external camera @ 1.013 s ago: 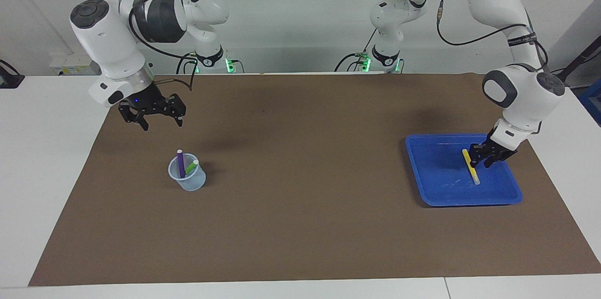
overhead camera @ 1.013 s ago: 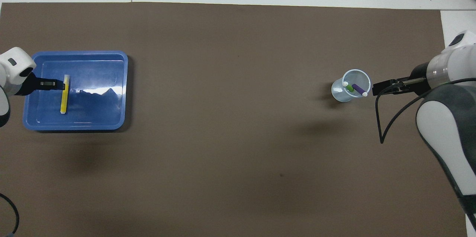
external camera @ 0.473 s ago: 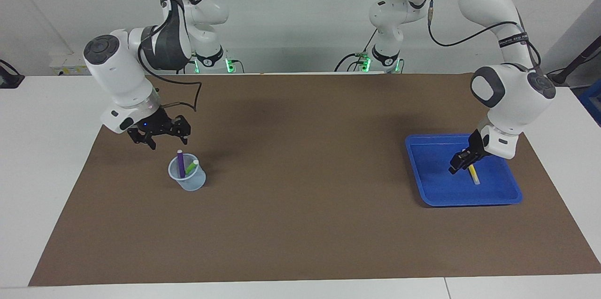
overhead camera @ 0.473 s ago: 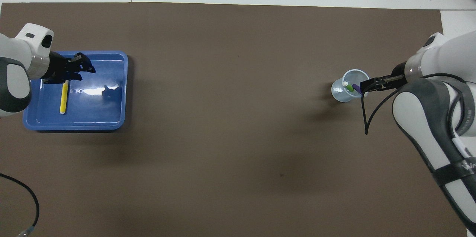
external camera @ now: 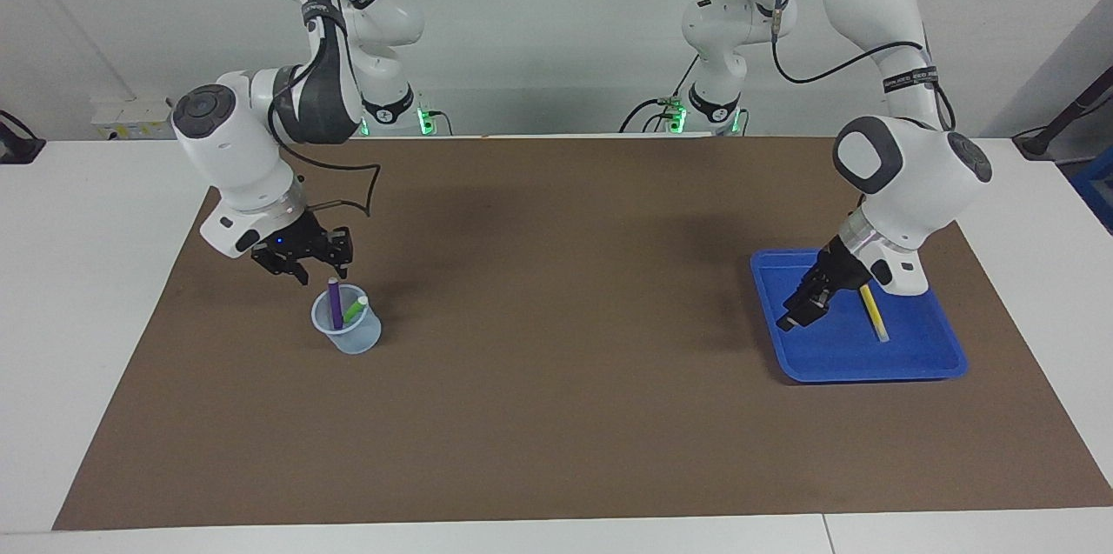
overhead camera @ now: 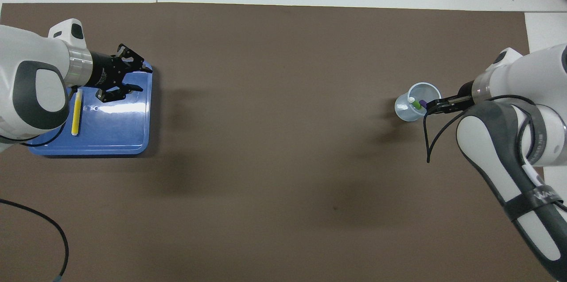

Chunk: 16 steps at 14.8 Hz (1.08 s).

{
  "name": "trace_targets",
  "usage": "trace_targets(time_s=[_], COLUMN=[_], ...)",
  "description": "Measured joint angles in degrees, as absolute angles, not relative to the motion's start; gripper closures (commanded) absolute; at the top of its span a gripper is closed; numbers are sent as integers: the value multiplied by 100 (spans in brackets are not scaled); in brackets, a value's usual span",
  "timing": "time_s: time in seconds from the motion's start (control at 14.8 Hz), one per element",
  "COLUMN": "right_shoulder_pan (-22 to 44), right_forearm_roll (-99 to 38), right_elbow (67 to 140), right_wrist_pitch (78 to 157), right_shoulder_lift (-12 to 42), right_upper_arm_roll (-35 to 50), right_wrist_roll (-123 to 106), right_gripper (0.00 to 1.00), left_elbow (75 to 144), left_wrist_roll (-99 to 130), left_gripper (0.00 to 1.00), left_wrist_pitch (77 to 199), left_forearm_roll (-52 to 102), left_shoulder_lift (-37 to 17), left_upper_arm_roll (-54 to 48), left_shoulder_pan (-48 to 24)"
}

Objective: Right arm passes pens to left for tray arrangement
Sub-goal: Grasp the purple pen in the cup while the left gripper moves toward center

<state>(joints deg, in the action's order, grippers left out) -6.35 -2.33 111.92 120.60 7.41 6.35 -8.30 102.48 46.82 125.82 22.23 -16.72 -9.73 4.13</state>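
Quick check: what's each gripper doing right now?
Left gripper: open, empty, over the blue tray.
Right gripper: open, empty, just above the purple pen in the cup.

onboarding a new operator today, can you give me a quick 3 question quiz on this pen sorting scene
1. True or false: the yellow pen lies flat in the blue tray.
2. Multiple choice: the cup holds which pens? A) yellow and green B) purple and green C) purple only
3. Fill in: the right claw is just above the ____ pen, while the left claw is up over the tray, open and holding nothing.

Key:
1. True
2. B: the purple one and the green pen stand in it.
3. purple
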Motion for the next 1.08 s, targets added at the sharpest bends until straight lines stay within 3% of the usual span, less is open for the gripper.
trace_targets(time_s=[0.27, 0.54, 0.81, 0.88, 0.95, 1.08], right_shoulder_pan=[-635, -629, -601, -586, -576, -573], right_forearm_roll=[-233, -233, -233, -233, -233, -233], right_elbow=[11247, 11257, 11257, 11257, 11257, 11257], right_wrist_pitch=[12162, 12210, 12218, 12237, 12258, 12266], right_shoulder_lift=[757, 845, 871, 874, 874, 875], right_upper_arm_roll=[636, 640, 643, 643, 643, 643], right_wrist_roll=[-830, -830, -830, -830, -830, -830], right_gripper=[57, 58, 68, 69, 69, 69], left_elbow=[10238, 10236, 10239, 10240, 10241, 10242], left_wrist_roll=[5758, 6544, 7403, 7567, 7704, 7907], left_gripper=[42, 31, 23, 19, 5, 0], left_wrist_pitch=[12366, 12171, 12021, 12010, 11989, 11965], left_forearm_roll=[2246, 2252, 2254, 2254, 2254, 2254], left_shoulder_lift=[-1429, -1252, -1146, -1139, -1138, -1127], left_upper_arm_roll=[-980, -990, -994, -994, -992, -993], left_shoulder_pan=[47, -319, -799, -923, -1025, -1127])
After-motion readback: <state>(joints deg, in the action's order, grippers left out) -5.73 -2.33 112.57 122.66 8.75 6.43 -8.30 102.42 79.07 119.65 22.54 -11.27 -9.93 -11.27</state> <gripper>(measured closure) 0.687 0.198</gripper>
